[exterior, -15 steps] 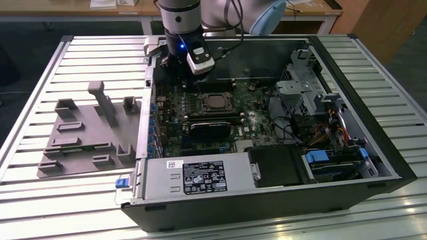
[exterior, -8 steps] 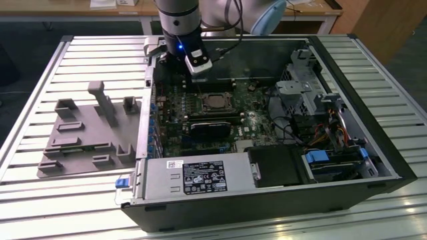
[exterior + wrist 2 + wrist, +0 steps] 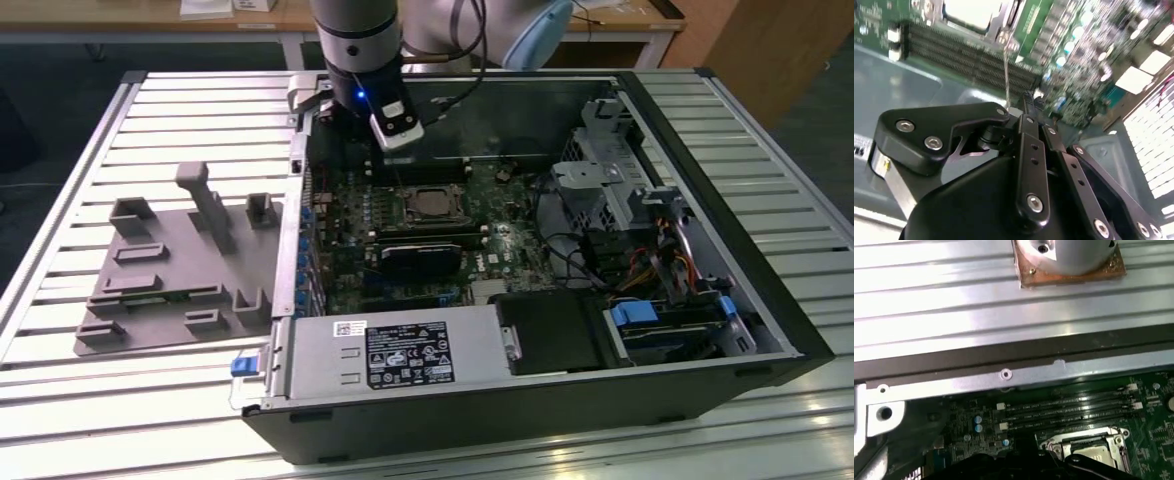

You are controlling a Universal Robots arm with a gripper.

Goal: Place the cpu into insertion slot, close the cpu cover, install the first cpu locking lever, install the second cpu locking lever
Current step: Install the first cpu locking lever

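Note:
In the exterior view, the cpu lies flat in the insertion slot on the green board, with the silver cpu cover down around it. My gripper hangs just beyond the slot's far side. In the second wrist view its black fingers stand pressed together at the gripper tip. A thin wire locking lever rises from the cover beside the cpu and ends next to the fingertips. The first wrist view shows the cpu inside the cover.
The open computer case lies on a slatted metal table. Long black memory slots run beside the socket, with a power supply at the near side and drive cages on the exterior view's right. A grey fixture plate lies on its left.

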